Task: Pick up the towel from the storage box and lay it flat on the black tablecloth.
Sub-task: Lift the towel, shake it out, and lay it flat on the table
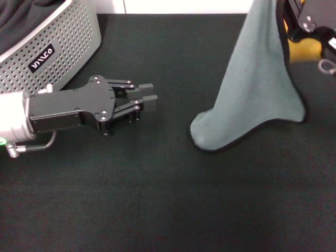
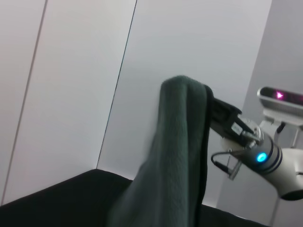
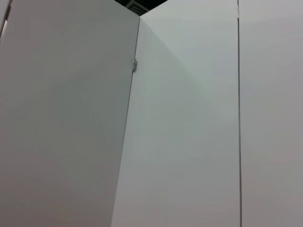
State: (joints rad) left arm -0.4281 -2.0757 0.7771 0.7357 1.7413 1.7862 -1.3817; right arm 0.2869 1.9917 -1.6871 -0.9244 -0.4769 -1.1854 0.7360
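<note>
The towel (image 1: 257,89) hangs grey-teal side out from my right gripper (image 1: 287,21), which is shut on its upper edge at the far right. A bit of its yellow side (image 1: 305,50) shows behind. Its lower corner rests bunched on the black tablecloth (image 1: 157,199). The left wrist view shows the towel (image 2: 177,161) draped from the right gripper (image 2: 215,111). My left gripper (image 1: 148,95) hovers low over the cloth, left of the towel, fingers partly open and holding nothing. The storage box (image 1: 63,50) stands at the far left corner.
A dark fabric bundle (image 1: 21,16) lies inside the box. White wall panels (image 3: 151,118) fill the right wrist view. A loose cable loop (image 1: 326,66) hangs by the right arm. The tablecloth stretches bare towards the near edge.
</note>
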